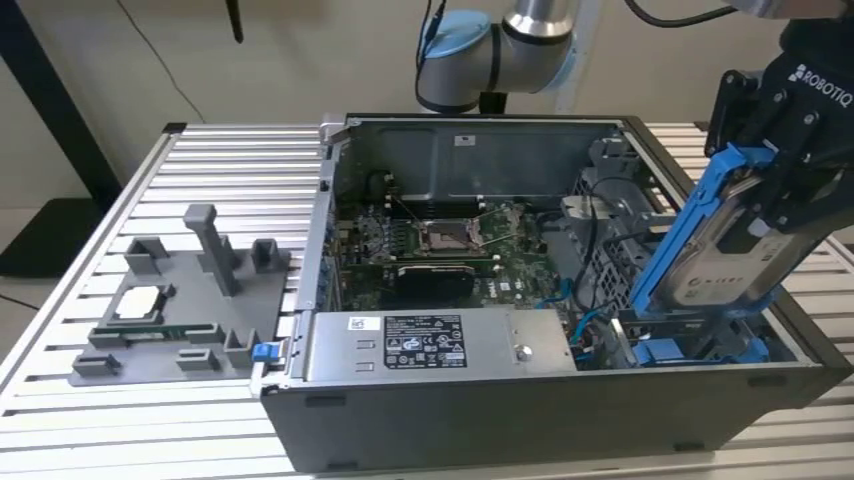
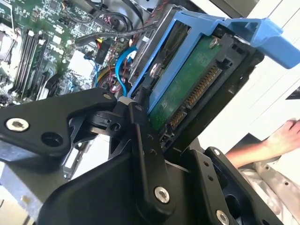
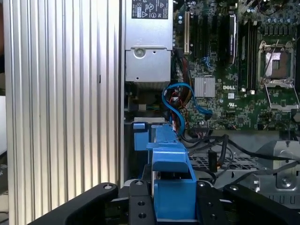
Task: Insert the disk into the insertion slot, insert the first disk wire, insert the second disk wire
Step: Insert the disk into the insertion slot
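Observation:
My gripper (image 1: 763, 205) is shut on the disk (image 1: 725, 262), a silver-grey drive with a white label in a bright blue carrier. The disk hangs steeply tilted over the open computer case, at the exterior view's right. Its lower end reaches down to the insertion slot (image 1: 694, 338), the grey cage bay with blue fittings. In the second wrist view the disk (image 2: 190, 75) shows its green board and connector, and a black finger (image 2: 140, 136) presses its side. In the first wrist view the blue carrier (image 3: 169, 161) stands between my fingers, above the perforated cage (image 3: 220, 161). Blue disk wires (image 3: 177, 99) curl loose beside the cage.
A grey labelled power-supply box (image 1: 427, 345) lies along the case's front. The motherboard with its square CPU socket (image 1: 447, 235) fills the case floor. A grey fixture (image 1: 180, 300) stands on the slatted table at the exterior view's left. A person's hand (image 2: 287, 135) rests outside the case.

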Available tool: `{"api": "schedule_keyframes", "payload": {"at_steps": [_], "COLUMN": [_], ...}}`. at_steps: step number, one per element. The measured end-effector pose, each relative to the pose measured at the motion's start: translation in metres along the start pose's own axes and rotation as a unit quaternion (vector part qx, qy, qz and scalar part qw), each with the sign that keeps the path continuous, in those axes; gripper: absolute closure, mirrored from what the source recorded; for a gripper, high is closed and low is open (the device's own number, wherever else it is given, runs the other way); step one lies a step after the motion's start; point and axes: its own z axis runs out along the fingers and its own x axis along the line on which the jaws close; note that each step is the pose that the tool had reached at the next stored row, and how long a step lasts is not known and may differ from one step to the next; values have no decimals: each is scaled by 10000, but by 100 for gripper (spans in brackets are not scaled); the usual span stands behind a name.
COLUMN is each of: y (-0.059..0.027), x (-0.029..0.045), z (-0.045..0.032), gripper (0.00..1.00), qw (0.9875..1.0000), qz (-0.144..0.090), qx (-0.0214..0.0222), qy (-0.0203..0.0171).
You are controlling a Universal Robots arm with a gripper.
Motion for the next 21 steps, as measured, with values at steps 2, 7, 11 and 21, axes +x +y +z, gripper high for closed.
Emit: {"api": "schedule_keyframes", "payload": {"at_steps": [2,7,11,21], "y": [-3,-9,-16,-47], "x": [1,1,2,2], "z": [33,113,181,299], "gripper": [100,100,100,100], "qw": [10000,10000,10000,10000], "qz": [0,-1,-1,-1], "qx": [-2,-6,-13,-21], "qy": [-3,-10,-13,-20]}}
